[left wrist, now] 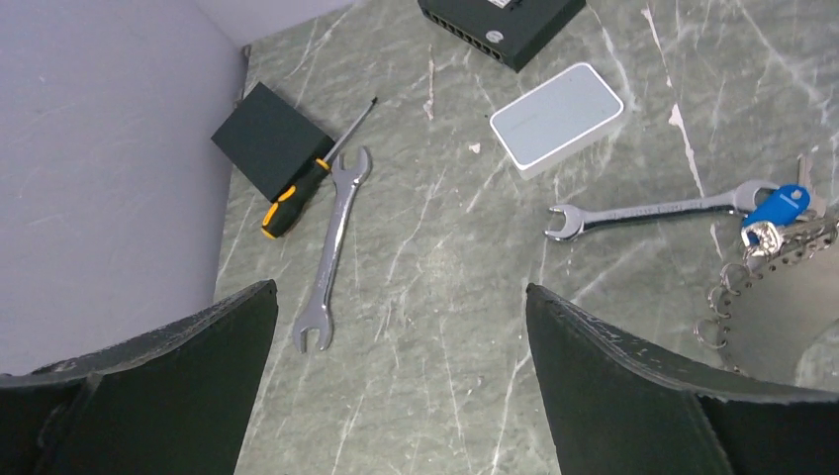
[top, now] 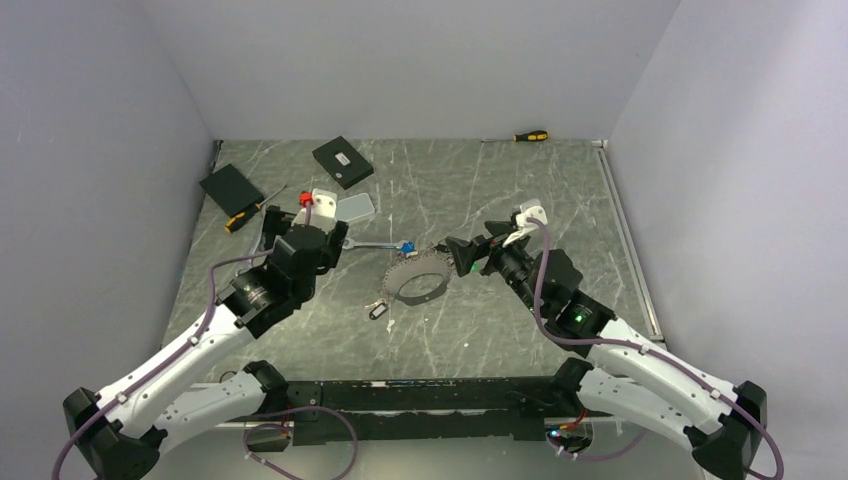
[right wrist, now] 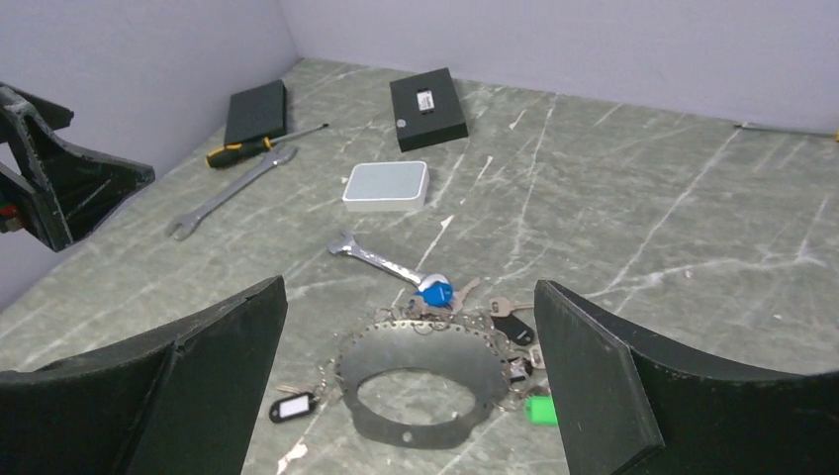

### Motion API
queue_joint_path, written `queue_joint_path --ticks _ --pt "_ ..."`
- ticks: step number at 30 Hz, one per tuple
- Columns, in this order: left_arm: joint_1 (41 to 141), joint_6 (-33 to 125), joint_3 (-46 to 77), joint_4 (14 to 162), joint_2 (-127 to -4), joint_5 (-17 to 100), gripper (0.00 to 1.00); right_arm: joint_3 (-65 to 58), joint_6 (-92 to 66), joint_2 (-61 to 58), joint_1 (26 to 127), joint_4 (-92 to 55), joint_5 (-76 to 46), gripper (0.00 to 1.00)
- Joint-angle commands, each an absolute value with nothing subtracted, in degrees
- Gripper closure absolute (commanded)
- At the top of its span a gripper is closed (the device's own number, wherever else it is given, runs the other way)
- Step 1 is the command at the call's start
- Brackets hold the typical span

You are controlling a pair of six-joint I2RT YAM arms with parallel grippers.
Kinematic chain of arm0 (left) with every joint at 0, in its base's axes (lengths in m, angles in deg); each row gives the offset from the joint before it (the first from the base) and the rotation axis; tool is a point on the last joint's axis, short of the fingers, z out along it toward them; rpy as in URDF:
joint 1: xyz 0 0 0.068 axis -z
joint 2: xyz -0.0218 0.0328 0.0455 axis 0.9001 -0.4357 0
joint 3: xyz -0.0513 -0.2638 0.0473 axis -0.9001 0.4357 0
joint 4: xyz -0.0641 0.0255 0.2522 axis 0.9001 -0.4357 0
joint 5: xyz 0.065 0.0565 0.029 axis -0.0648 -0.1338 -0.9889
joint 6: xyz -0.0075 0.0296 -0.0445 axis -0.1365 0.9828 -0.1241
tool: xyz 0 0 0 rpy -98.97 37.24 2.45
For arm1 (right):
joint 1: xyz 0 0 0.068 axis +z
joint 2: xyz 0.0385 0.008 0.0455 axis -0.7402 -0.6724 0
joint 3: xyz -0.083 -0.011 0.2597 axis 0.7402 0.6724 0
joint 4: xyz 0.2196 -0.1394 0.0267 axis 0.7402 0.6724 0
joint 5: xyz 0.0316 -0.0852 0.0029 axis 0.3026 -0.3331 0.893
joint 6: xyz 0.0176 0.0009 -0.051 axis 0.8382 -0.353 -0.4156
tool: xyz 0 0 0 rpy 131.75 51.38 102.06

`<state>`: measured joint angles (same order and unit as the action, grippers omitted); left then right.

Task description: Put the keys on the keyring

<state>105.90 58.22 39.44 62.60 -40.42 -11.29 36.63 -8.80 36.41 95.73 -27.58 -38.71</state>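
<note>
Thrice checked, once per view. From above: found the keyring (top: pixel 417 283) lying flat at centre, fringed with keys (top: pixel 400 262); spotted a white-tagged key (top: pixel 377 308) just beside its near-left edge, seemingly unattached. Left wrist: logged left gripper (left wrist: pixel 401 322) spread wide, holding nothing, with the keyring's edge at far right. Right wrist: logged right gripper (right wrist: pixel 411 292) likewise spread and empty, poised near the keyring. Judged most keys threaded; yet to pick up and thread the stray.

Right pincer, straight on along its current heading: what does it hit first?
Probably the far wall, lying level ahead of the open right pincer in its wrist view. Depth is unclear, but nothing shows in between at that height.
</note>
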Motion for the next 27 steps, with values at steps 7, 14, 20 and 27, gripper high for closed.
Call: queue_joint_path --ticks 7,14,20,27 --pt "104.67 54.92 39.41 66.02 -39.24 -11.15 0.01 36.79 -5.8 34.64 95.78 -36.34 -35.91 0.0" --pt "104.46 54.92 39.43 65.57 -38.19 -11.58 0.01 35.94 -3.92 33.14 95.75 -35.13 -34.84 0.0" --pt "103.94 54.88 39.55 65.72 -37.49 -11.31 0.01 35.35 -2.37 33.62 95.79 -35.24 -34.8 0.0" --pt "102.85 54.6 39.69 65.79 -37.47 -10.86 0.01 34.99 -5.43 33.74 95.82 -34.88 -32.91 0.0"
